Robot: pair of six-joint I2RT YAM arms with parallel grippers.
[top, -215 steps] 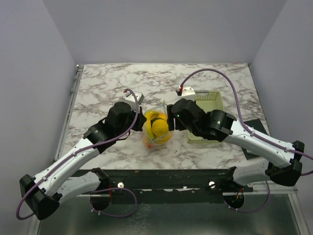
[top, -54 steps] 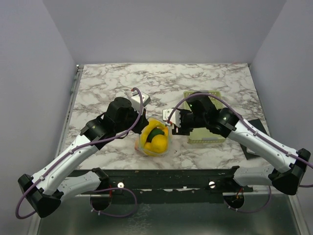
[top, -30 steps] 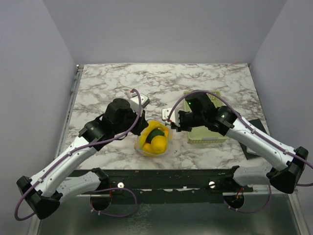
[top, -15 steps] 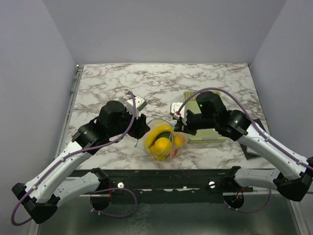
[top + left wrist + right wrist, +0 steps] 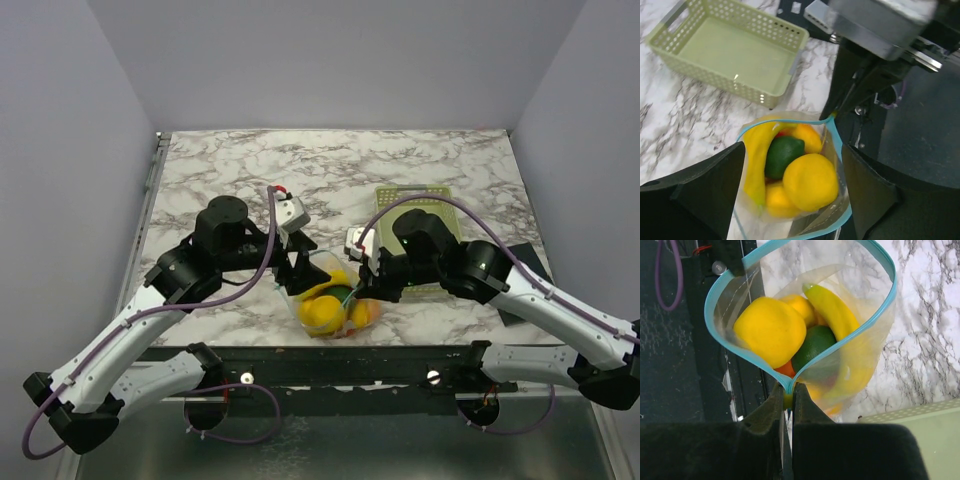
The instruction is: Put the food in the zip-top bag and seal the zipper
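1. My right end effector point(image 5: 788, 392): fingers pressed together, pinching the zipper point(image 5: 880, 305) at the mouth's corner.
2. My left end effector point(image 5: 792, 150): spread wide, straddling the zip-top bag point(image 5: 860, 365); mouth gaping.
3. Inside it, the food point(image 5: 810, 180); bag near the bench point(image 5: 330, 170) front edge.
4. Beyond, apart: basket point(image 5: 735, 55).

Slotted basket point(image 5: 715, 80) on marble table point(image 5: 350, 165)

Your right gripper point(image 5: 788, 391) is clamped on the zipper point(image 5: 894, 287) of the gaping zip-top bag point(image 5: 860, 360), which holds a lemon point(image 5: 769, 330), a banana point(image 5: 832, 310), a dark green piece point(image 5: 812, 345) and possibly an orange point(image 5: 785, 369).
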